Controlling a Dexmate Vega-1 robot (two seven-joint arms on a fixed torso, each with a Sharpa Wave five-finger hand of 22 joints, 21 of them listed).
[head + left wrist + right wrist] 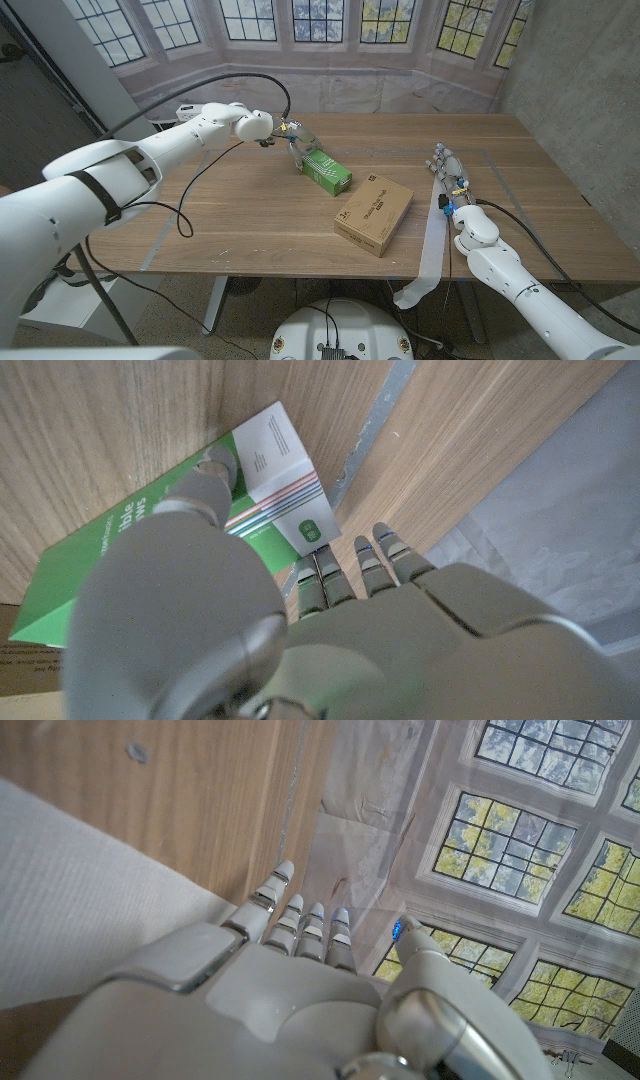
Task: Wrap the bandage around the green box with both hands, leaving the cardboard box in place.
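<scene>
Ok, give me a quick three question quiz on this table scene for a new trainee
1. True or false: the left hand is at the green box.
2. Which thing lies between the green box and the bandage? A) the cardboard box B) a roll of tape C) a mug
3. Fill in: the bandage's loose end hangs over the table's near ____.

Key: 1 true, its fingers touch the box in the left wrist view; 2 A; 3 edge. The right hand rests by the bandage's far end.

Print on the green box [120,570] and cardboard box [374,212] is illegible
</scene>
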